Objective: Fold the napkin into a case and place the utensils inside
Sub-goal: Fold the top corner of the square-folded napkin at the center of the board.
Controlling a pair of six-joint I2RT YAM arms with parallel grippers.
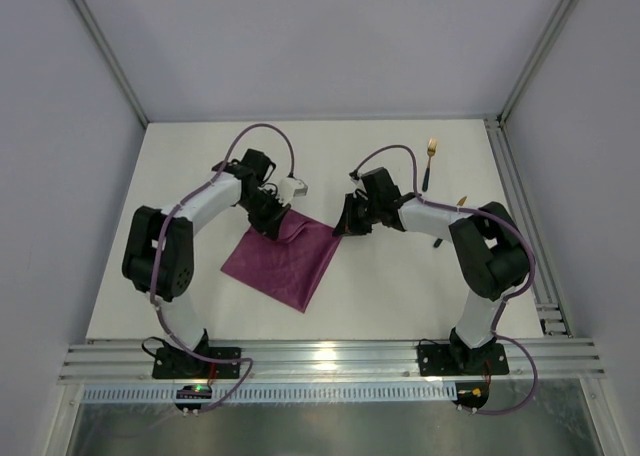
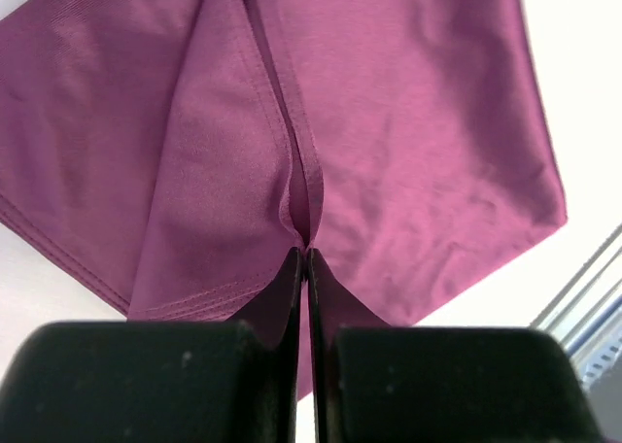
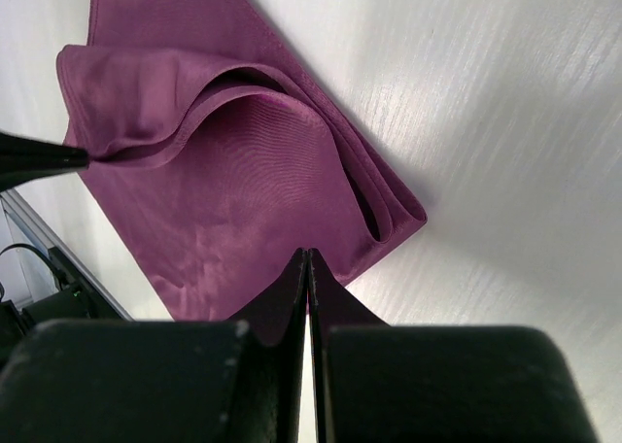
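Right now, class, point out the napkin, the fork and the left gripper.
napkin [image 1: 285,261]: top external view, middle of the cloth.
fork [image 1: 432,146]: top external view, gold tines.
left gripper [image 2: 307,254]: left wrist view, between its fingertips, pinching a fold.

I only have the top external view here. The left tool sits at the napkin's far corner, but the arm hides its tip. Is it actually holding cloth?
Observer: Yes. The left wrist view shows the left tool shut on a raised ridge of the napkin.
Reviewer: And the right tool?
Observer: The right tool is shut over the napkin's edge. I cannot tell whether any cloth is between its tips.
Reviewer: Is the napkin a single layer?
Observer: No. The right wrist view shows stacked, folded layers at one corner.
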